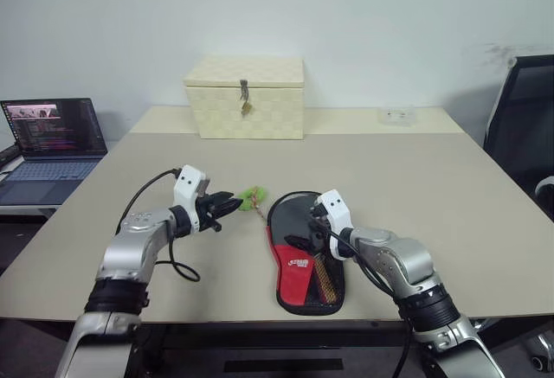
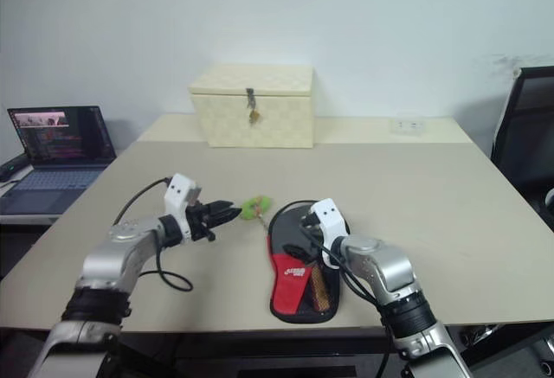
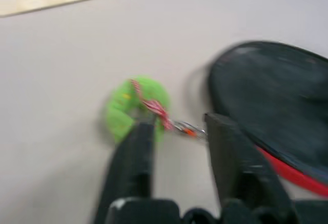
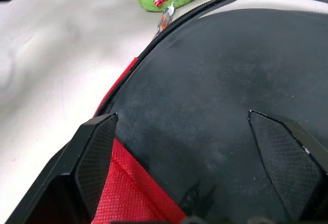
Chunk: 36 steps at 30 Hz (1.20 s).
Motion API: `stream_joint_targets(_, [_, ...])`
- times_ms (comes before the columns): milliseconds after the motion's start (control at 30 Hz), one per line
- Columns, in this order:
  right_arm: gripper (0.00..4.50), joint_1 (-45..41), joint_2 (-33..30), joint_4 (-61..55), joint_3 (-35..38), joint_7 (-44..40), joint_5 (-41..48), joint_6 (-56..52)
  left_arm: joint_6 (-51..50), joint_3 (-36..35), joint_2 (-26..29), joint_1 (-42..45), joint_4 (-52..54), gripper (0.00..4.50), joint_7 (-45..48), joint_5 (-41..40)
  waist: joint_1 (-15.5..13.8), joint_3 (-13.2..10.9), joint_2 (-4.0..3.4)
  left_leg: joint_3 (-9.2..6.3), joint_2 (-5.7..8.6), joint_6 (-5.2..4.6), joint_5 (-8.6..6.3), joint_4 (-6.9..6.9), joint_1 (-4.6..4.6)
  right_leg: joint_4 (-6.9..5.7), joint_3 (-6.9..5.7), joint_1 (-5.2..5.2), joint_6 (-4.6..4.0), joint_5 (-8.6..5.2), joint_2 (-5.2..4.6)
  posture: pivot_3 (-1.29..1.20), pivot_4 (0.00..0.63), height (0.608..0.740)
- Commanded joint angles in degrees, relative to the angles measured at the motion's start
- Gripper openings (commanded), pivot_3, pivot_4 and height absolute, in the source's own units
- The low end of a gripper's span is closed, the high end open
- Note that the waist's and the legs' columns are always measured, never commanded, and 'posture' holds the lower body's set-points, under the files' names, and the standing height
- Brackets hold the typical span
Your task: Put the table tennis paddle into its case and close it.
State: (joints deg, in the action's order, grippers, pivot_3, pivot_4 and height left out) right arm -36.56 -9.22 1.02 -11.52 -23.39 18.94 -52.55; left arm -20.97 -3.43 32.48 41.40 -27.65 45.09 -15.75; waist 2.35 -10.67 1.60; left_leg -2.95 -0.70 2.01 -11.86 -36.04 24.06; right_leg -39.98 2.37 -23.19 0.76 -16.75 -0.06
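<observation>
Paddle (image 1: 322, 285) inside case (image 1: 299, 248), lower centre on bench (image 1: 415, 179). Left gripper (image 1: 232, 206) fingers parted, empty, nearing green zipper charm (image 1: 254, 195). Right gripper (image 1: 313, 222) spread wide over case. Advice: pin case, pinch charm, pull along zipper.

Silver arms (image 1: 138, 253) — black cables, fingers
</observation>
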Motion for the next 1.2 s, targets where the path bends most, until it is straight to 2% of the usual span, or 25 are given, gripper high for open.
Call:
stream_joint_targets(33, [4.50, 0.76, 0.84, -2.00, -0.23, 0.48, -0.39, -0.40, 5.01, 0.35, -1.59, 7.24, -9.96, 3.32, -2.31, 3.24, -0.08, 0.01, 0.02, 0.00, 0.01, 0.00, 0.00, -0.01, 0.00, 0.00, -0.01, 0.00, 0.00, 0.00, 0.01, 0.00, 0.150, 0.740])
stream_joint_targets(133, [4.50, 0.92, 1.48, -2.40, -0.20, 0.89, -0.49, -0.86, 7.39, 0.21, -3.38, 13.43, -21.11, 4.46, -4.83, 5.40, 0.05, 0.02, 0.03, 0.02, 0.03, 0.00, 0.00, -0.01, 0.01, 0.01, 0.00, 0.00, 0.01, 0.00, 0.03, 0.00, 0.150, 0.740])
stream_joint_targets(367, [4.50, 1.05, 2.81, -3.26, -0.16, 2.06, -0.61, -1.71, 9.31, 1.00, -6.92, 22.07, -40.56, 4.46, -3.14, 9.27, 0.35, 0.02, 0.03, 0.02, 0.09, -0.01, 0.00, 0.01, 0.02, 0.02, -0.01, -0.01, 0.02, 0.00, 0.07, 0.00, 0.150, 0.740])
stream_joint_targets(633, [4.50, 1.47, 3.64, -4.49, 0.10, 3.03, -1.09, -2.88, 10.62, 1.61, -9.23, 23.64, -45.86, 4.46, -3.51, 13.59, 0.39, 0.02, 0.04, -0.01, 0.06, 0.00, 0.00, 0.00, 0.02, 0.00, -0.03, -0.01, 0.02, 0.00, 0.07, 0.00, 0.150, 0.740])
stream_joint_targets(733, [4.50, 1.63, 3.69, -4.46, 0.18, 3.19, -1.55, -2.65, 11.08, 1.26, -9.68, 23.62, -46.01, 3.88, -4.10, 14.15, 0.39, 0.03, 0.04, -0.01, 0.06, 0.00, 0.00, 0.00, 0.02, 0.00, -0.03, -0.01, 0.02, 0.00, 0.07, 0.00, 0.150, 0.740])
stream_joint_targets(967, [4.50, -0.83, 4.71, -3.57, 1.53, 3.28, -1.70, -0.72, 11.55, 0.31, -9.32, 22.31, -45.70, 1.48, -4.59, 14.22, 0.46, 0.03, 0.04, -0.01, 0.05, 0.00, 0.00, -0.01, 0.02, -0.02, -0.03, -0.01, 0.02, 0.00, 0.06, 0.00, 0.150, 0.740])
stream_joint_targets(1067, [4.50, -3.17, 5.23, 2.02, 1.01, 3.80, -3.71, 2.69, 11.43, -0.16, -9.12, 21.45, -45.60, 0.46, -5.35, 14.04, 0.66, 0.03, 0.04, -0.01, 0.05, 0.00, 0.00, -0.01, 0.00, -0.04, -0.02, -0.01, 0.01, 0.00, 0.06, 0.00, 0.150, 0.740])
stream_joint_targets(1133, [4.50, -4.06, 4.92, 6.85, -0.66, 3.43, -5.81, 5.17, 11.40, -0.29, -9.12, 21.05, -45.57, 0.05, -5.92, 14.17, 0.71, 0.04, 0.05, 0.00, 0.06, 0.01, 0.01, -0.01, -0.05, -0.07, -0.02, 0.01, 0.01, 0.00, 0.07, 0.00, 0.150, 0.740])
stream_joint_targets(1200, [4.50, -3.96, 4.20, 9.72, -2.29, 2.14, -7.26, 6.44, 11.85, 0.13, -9.19, 21.02, -45.61, 0.04, -6.86, 14.92, 0.76, 0.05, 0.06, 0.01, 0.06, 0.01, 0.01, -0.01, -0.08, -0.09, -0.01, 0.02, 0.01, 0.00, 0.07, 0.00, 0.150, 0.740])
